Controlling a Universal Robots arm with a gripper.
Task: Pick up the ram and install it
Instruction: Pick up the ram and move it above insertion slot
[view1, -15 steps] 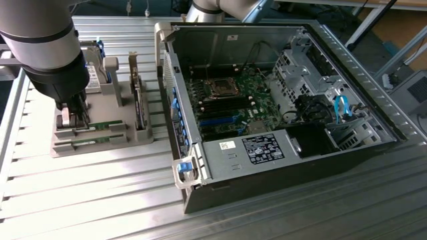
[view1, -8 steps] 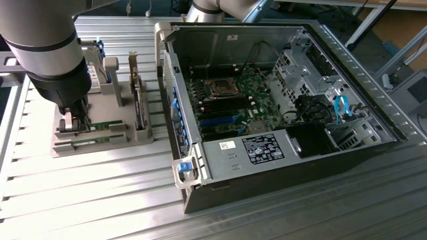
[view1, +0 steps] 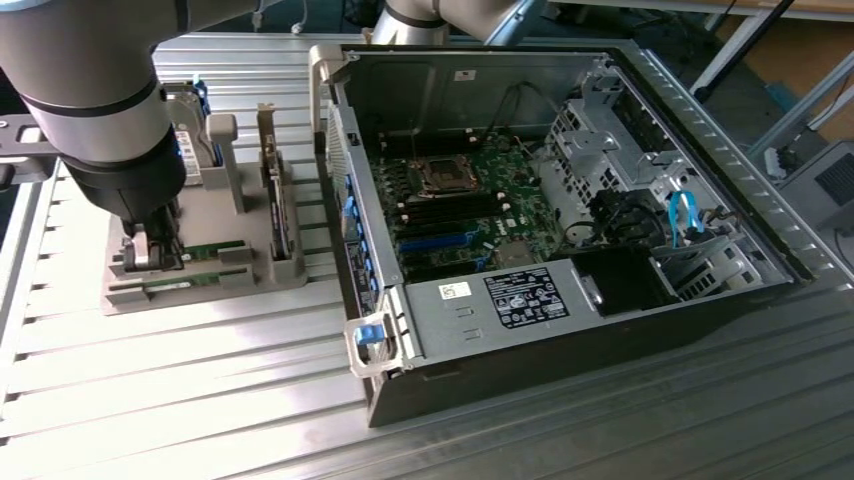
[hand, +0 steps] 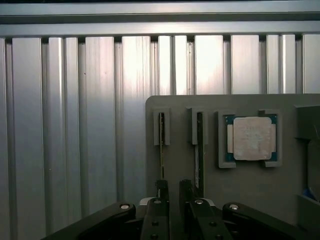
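Black two-finger gripper low over a flat grey plastic parts holder, fingers parted, clamped on nothing.
Seated edge-up in two narrow slots of the holder: a long, thin green first ram stick and a second ram stick, side by side, not touching. Fingertips just above the near ends of both sticks; nearer of the two, cannot tell. Next to the second ram stick, in a square pocket, a square silver processor chip. On the exterior view's right, apart from the holder, an open dark metal computer case with green motherboard exposed, all on a ribbed aluminium table.
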